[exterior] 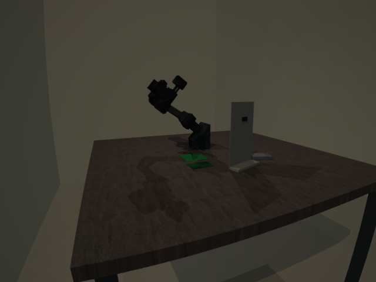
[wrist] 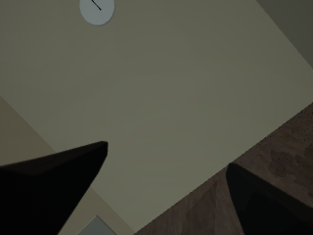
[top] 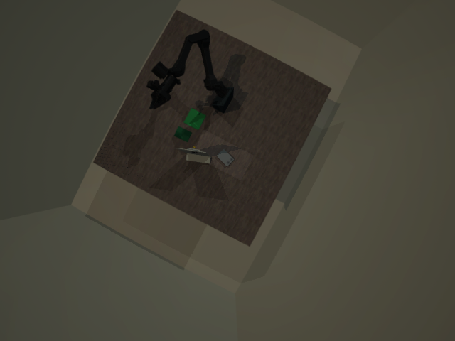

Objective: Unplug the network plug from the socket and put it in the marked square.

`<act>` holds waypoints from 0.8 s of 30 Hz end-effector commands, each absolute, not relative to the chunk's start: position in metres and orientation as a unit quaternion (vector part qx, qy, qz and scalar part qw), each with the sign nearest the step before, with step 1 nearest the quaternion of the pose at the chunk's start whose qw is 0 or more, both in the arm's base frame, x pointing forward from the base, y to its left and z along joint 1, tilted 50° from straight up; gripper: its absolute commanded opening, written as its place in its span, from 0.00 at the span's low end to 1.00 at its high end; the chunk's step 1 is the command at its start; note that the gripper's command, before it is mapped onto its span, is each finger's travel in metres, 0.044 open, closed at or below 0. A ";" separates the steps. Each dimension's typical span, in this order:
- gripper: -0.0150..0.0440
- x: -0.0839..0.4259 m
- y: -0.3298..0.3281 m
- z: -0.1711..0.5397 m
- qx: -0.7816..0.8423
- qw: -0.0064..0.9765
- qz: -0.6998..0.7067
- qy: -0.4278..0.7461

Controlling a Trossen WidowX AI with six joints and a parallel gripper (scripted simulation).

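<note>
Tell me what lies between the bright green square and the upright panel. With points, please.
A dark green patch (top: 183,134) (exterior: 200,165) lies between the bright green square (top: 194,118) (exterior: 193,157) and the panel (top: 198,158) (exterior: 239,136), as the top view shows.

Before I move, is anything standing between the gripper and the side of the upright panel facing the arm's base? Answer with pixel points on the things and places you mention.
Nothing visible: the open gripper (top: 158,104) (exterior: 154,86) (wrist: 166,158) is raised, and only flat green patches (top: 194,118) (exterior: 194,157) lie before the panel (top: 183,149) (exterior: 239,136) (wrist: 97,227).

The bent arm rises from its base, wrist high above the counter, near the left edge from above. Its jaws stand wide apart, empty, touching nothing.
</note>
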State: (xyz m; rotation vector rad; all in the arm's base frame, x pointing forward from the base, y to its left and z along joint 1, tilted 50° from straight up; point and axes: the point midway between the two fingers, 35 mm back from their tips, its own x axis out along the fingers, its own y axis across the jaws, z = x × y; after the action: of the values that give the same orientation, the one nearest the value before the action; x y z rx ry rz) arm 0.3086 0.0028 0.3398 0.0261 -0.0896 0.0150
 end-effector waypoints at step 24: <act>0.52 0.293 0.049 0.122 0.298 0.918 0.097 0.245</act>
State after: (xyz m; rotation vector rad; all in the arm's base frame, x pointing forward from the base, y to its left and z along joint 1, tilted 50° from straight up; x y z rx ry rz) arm 0.3031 0.0437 0.1505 0.5326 0.4131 0.1959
